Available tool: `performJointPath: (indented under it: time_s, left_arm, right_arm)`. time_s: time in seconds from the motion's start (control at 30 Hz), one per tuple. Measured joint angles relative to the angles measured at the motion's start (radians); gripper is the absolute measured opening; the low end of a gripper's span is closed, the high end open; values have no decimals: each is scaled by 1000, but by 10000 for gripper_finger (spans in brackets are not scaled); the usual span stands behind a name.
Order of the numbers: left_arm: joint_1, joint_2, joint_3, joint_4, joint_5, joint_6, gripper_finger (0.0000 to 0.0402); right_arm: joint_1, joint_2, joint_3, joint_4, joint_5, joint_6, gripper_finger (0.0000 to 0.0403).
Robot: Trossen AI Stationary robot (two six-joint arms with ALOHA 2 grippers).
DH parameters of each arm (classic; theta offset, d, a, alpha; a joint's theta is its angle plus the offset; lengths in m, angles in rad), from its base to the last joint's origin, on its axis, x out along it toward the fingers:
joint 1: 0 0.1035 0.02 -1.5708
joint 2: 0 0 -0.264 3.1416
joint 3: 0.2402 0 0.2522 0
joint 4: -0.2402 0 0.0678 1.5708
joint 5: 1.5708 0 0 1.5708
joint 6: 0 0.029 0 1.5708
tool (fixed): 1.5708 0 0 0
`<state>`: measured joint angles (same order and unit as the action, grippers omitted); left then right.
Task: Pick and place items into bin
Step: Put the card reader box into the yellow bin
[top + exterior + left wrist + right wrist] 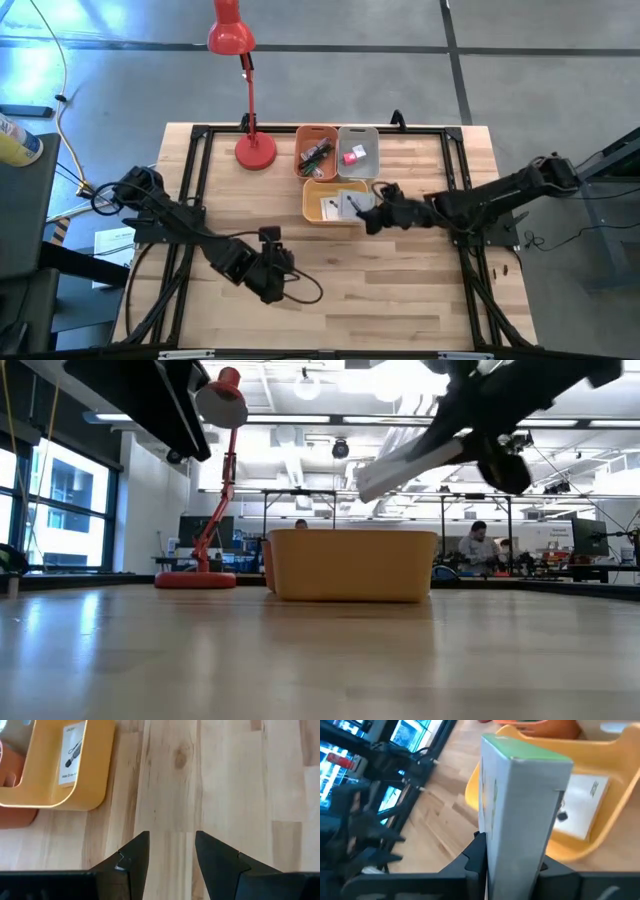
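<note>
My right gripper (512, 865) is shut on a white block (520, 810) with a green end face. It holds the block in the air by the right rim of the yellow bin (312, 205). In the low view the block (400, 465) hangs tilted above that bin (350, 565). One white card with black marks (338, 205) lies inside the yellow bin. My left gripper (172, 865) is open over bare wood, near and left of the bin, with nothing between its fingers. It also shows in the high view (280, 275). My right gripper pinches the white block's two broad faces near its rear end (492, 852) between its two fingers. The fingers (475, 855) come from the table's right side, slanting down. The block sticks out forward beyond them, green end foremost, lifted clear of the table and the bin.
An orange bin (300, 160) with green and dark pieces and a grey bin (372, 135) with a red-pink cube (350, 156) stand behind the yellow one. A red desk lamp (255, 150) stands at the far left. Open wood lies toward the near edge.
</note>
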<state>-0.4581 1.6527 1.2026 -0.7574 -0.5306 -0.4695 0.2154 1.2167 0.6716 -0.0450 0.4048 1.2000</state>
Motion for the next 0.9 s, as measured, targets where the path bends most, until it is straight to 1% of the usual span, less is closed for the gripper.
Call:
performJointPath:
  time_s: [0.2,0.37,0.53,0.63,0.77,0.9]
  left_arm:
    - [-44,0,0,0,-44,-82,150]
    - [-66,0,0,-2,-71,-126,150]
    - [-74,0,0,-4,-88,-154,150]
    - [-74,0,0,-5,-88,-156,150]
    - [-74,0,0,-5,-88,-165,150]
    - [-74,0,0,-5,-88,-166,150]
  right_arm:
    - [-144,18,0,33,-128,-71,53]
    - [-224,74,0,59,-233,-83,53]
    - [-249,157,0,179,-302,-74,53]
    - [-249,204,1,227,-324,-49,53]
    - [-249,244,1,233,-338,-45,53]
    - [-255,250,1,239,-329,-46,53]
